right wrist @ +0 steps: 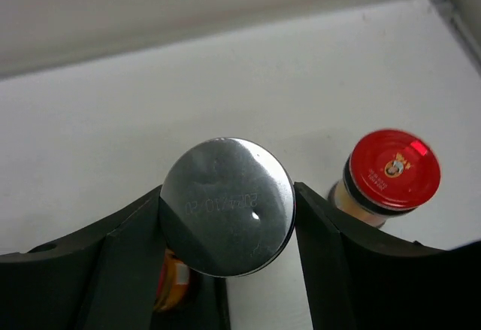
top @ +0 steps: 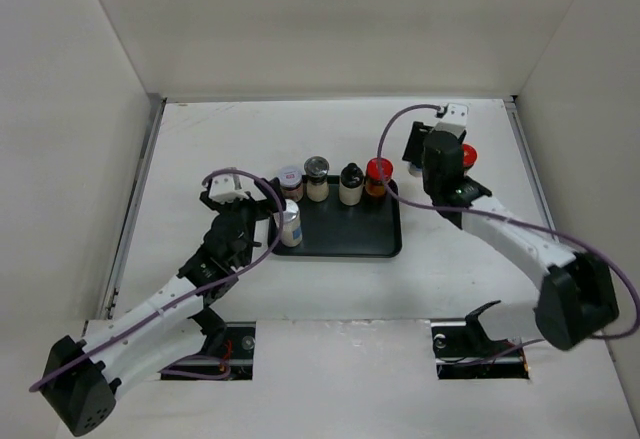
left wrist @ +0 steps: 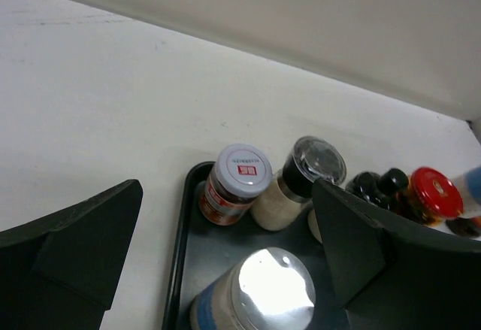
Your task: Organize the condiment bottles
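Observation:
A flat black tray (top: 345,244) holds a back row of bottles: grey-lidded (top: 290,181), clear-lidded beige (top: 317,177), black-capped (top: 351,184) and red-capped (top: 377,174). A white silver-topped bottle with a blue label (top: 290,225) stands at the tray's left front. My left gripper (top: 280,214) is open above it, its fingers (left wrist: 361,247) well apart from the silver top (left wrist: 272,289). My right gripper (top: 415,162) is just right of the tray, shut on the second silver-topped bottle (right wrist: 227,206). A second red-capped bottle (right wrist: 391,171) stands on the table beside it, to its right.
White walls enclose the table on three sides. The second red-capped bottle (top: 468,155) is half hidden behind my right wrist. Purple cables loop over both arms. The tray's (left wrist: 180,247) left rim lies below my left fingers.

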